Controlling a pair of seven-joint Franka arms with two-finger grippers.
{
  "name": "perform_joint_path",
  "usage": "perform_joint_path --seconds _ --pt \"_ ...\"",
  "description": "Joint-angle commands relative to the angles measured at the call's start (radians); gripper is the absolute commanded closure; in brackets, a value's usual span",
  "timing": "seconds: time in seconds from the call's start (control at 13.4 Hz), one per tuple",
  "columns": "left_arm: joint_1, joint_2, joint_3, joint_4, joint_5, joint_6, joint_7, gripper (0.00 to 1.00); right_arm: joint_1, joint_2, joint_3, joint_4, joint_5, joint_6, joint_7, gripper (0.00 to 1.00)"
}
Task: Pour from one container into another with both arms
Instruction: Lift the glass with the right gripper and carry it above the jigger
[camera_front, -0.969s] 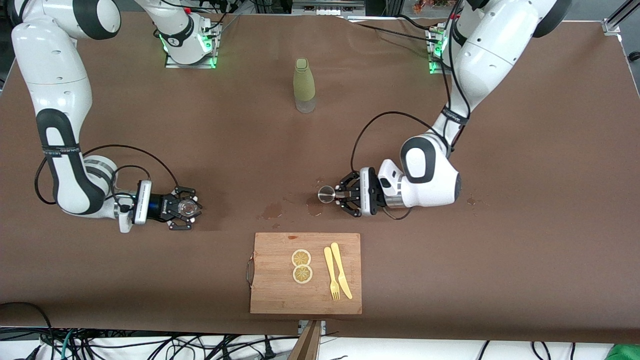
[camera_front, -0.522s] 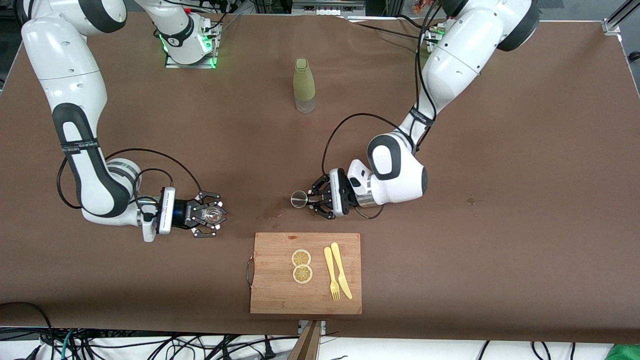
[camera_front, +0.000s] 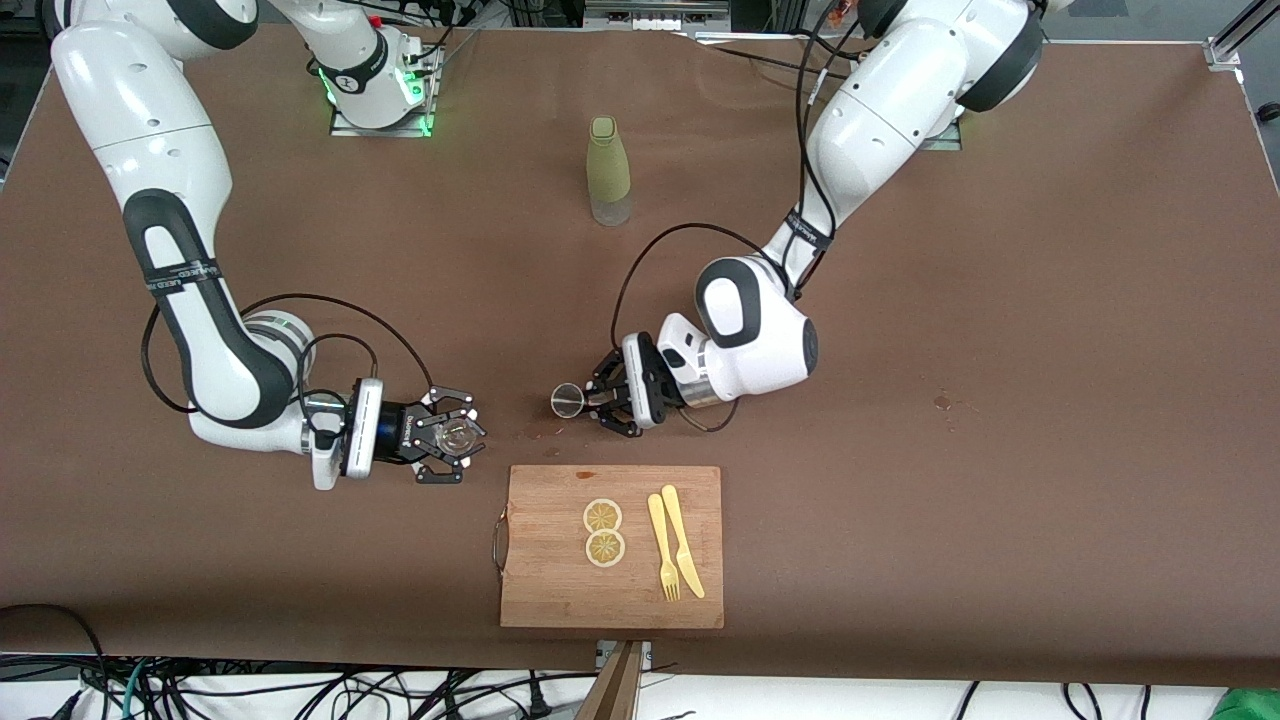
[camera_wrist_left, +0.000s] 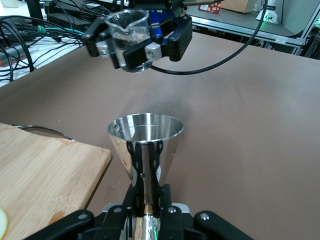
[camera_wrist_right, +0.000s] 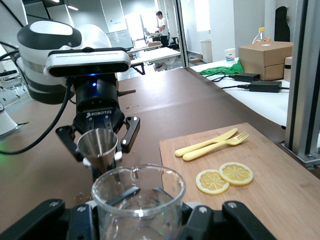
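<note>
Front view: left gripper (camera_front: 590, 398) clamps the upright silver jigger (camera_front: 567, 399) over the table (camera_front: 1000, 420), near the cutting board (camera_front: 610, 600); right gripper (camera_front: 455, 436) clasps the glass cup (camera_front: 457, 434), forearm level.

Left wrist view: jigger (camera_wrist_left: 145, 145) mouth-up, pinched at its waist.

Right wrist view: cup (camera_wrist_right: 137, 200) upright, facing the jigger (camera_wrist_right: 97, 145).

Two robot arms: glossy white rounded shells, black joint bands, small lettered black straps. Black cables loop from forearm to wrist. Bases on metal plates, green lights at the right arm's. Left gripper (camera_front: 585, 399) and right gripper (camera_front: 452, 437): black linked fingers, white screw heads, "ROBOTIQ" lettering; white-cased wrist cameras.
</note>
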Motion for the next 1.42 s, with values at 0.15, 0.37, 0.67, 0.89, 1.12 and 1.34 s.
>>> perform_joint_path --seconds 0.15,0.37,0.67,0.89,1.12,1.34 --pt "-0.075 0.074 0.065 0.115 -0.03 0.048 -0.08 1.0 0.036 -0.015 0.027 -0.01 -0.013 0.111 0.061 0.82" --pt "-0.093 0.091 0.086 0.141 -0.03 0.05 -0.125 1.0 0.042 -0.015 0.048 -0.011 -0.082 0.164 0.122 0.82" --pt "-0.107 0.116 0.094 0.183 -0.03 0.089 -0.155 1.0 0.059 -0.013 0.048 -0.011 -0.126 0.188 0.156 0.82" --pt "-0.112 0.131 0.094 0.2 -0.03 0.094 -0.158 1.0 0.071 -0.013 0.05 -0.01 -0.153 0.196 0.185 0.82" --pt "-0.113 0.136 0.094 0.201 -0.03 0.097 -0.16 1.0 0.085 -0.013 0.051 -0.011 -0.165 0.203 0.19 0.82" --pt "-0.121 0.143 0.094 0.206 -0.032 0.131 -0.16 1.0 0.085 -0.015 0.058 -0.011 -0.199 0.203 0.193 0.82"
